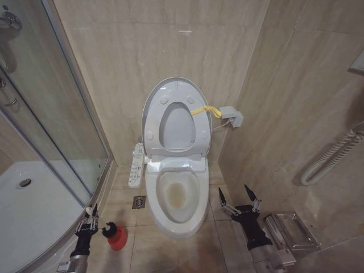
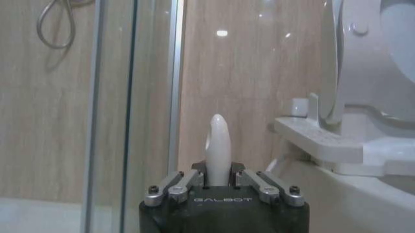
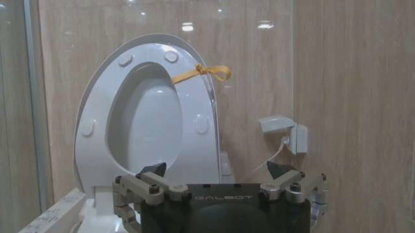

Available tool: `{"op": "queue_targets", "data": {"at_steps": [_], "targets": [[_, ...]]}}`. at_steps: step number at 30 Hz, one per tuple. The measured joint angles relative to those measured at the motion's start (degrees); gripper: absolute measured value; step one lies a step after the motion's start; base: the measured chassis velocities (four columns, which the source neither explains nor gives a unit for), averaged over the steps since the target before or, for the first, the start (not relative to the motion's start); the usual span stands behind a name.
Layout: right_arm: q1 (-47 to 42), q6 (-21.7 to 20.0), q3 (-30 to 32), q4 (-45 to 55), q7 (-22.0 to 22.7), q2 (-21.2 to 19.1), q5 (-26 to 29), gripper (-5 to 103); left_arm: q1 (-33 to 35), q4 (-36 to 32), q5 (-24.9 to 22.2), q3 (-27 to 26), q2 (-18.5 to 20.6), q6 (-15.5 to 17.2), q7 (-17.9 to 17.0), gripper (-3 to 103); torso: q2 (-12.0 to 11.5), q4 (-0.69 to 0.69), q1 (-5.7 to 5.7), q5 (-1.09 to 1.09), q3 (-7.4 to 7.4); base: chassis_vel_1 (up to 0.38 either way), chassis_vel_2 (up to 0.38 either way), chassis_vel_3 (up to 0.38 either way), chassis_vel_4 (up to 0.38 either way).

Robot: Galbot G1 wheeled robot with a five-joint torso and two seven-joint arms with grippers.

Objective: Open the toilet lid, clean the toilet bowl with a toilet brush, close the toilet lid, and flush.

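One toilet against the far wall. The toilet lid [image 1: 170, 91] stands upright with the ring seat [image 1: 175, 128] raised against it; a yellow strap [image 1: 203, 110] is tied at the seat's right edge. The toilet bowl [image 1: 176, 196] lies open below, a brownish stain on its floor.

Head view: left gripper [image 1: 86, 223] low at near left, beside the shower tray [image 1: 34, 210], with the red holder [image 1: 117, 239] just to its right on the floor tiles. Right gripper [image 1: 241, 200] near right of the bowl, fingers [image 1: 223, 200] spread wide apart, nothing between them.

Left wrist view adds what the head view hides — the left gripper [image 2: 218, 182] is clamped on the white handle of the toilet brush [image 2: 218, 145], which stands up between the fingers [image 2: 170, 187]. The dark brush head cannot be made out there. The shower's glass door [image 2: 129, 107] is close on one side, the side control panel [image 2: 318, 141] on the other.

Right wrist view: right gripper [image 3: 214, 174] faces the raised lid [image 3: 97, 111] — four round bumpers countable on the seat's underside, plus the strap's loop [image 3: 207, 72] and one small white wall box [image 3: 285, 133] with a cord.

Count: one drain grate [image 1: 139, 202] on the floor, one panel [image 1: 136, 165] left of the bowl.
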Motion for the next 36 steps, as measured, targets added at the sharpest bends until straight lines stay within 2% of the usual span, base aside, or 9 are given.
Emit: {"op": "queue_targets", "data": {"at_steps": [16,21,32,36], "targets": [[0.0,0.0,0.0,0.0,0.0,0.0,0.0,100,-5.1,10.7,-2.8,2.6,0.5,-0.6,2.5,22,0.0,0.01,-0.01,0.00,0.00,0.000,0.000,0.000,0.000],[0.0,0.0,0.0,0.0,0.0,0.0,0.0,100,-5.4,11.1,-2.8,2.8,0.5,-0.6,2.9,22,0.0,0.00,-0.01,0.01,0.00,0.000,0.000,0.000,0.000],[0.0,0.0,0.0,0.0,0.0,0.0,0.0,100,-7.1,15.7,0.8,2.5,0.6,-0.7,4.2,22,0.0,0.01,-0.01,0.00,0.00,0.000,0.000,0.000,0.000],[0.0,0.0,0.0,0.0,0.0,0.0,0.0,100,-7.2,17.5,3.0,2.7,0.5,-0.7,3.0,22,0.0,0.01,-0.01,0.01,0.00,0.000,0.000,0.000,0.000]]}}
